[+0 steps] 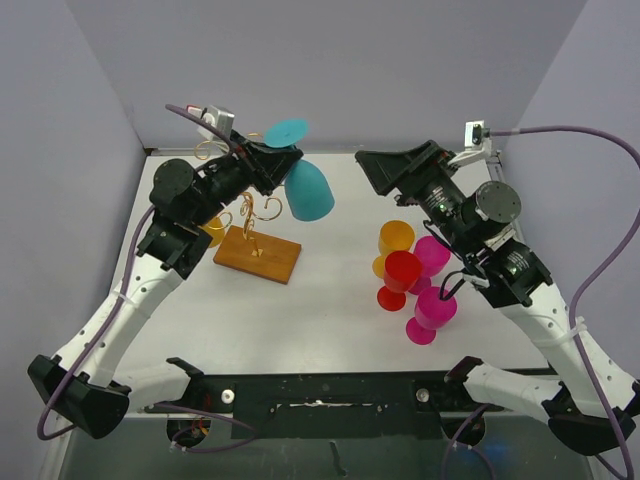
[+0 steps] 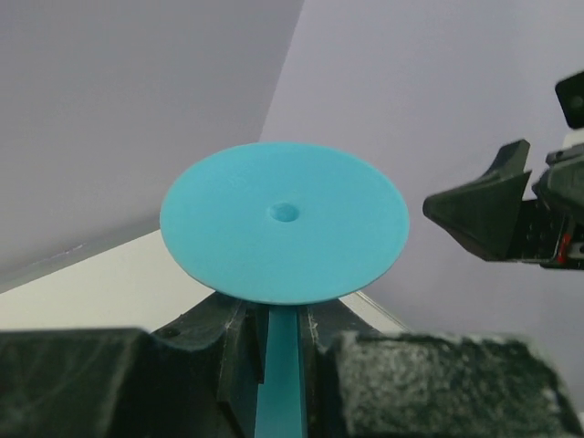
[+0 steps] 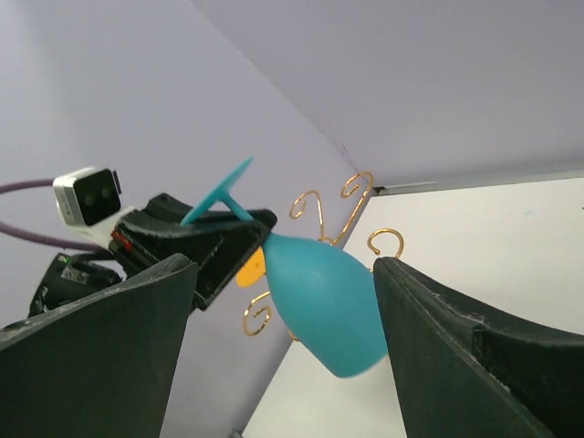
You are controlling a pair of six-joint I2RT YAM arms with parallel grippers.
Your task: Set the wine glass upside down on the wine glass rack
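My left gripper [image 1: 281,165] is shut on the stem of a teal wine glass [image 1: 309,190] and holds it in the air, tilted, with the foot up and the bowl down. The glass is just right of the gold wire rack [image 1: 249,214], which stands on a wooden base [image 1: 257,255]. In the left wrist view the teal foot [image 2: 285,222] sits above my fingers [image 2: 215,351], which clamp the stem. My right gripper [image 1: 386,171] is open and empty, facing the glass from the right. Its view shows the teal bowl [image 3: 324,301] and the rack's curled arms [image 3: 319,214].
A yellow glass [image 1: 213,232] hangs at the rack's left side. A group of orange [image 1: 396,238], red [image 1: 401,277] and magenta [image 1: 433,309] glasses stands on the table at the right. Purple walls close in the back and sides.
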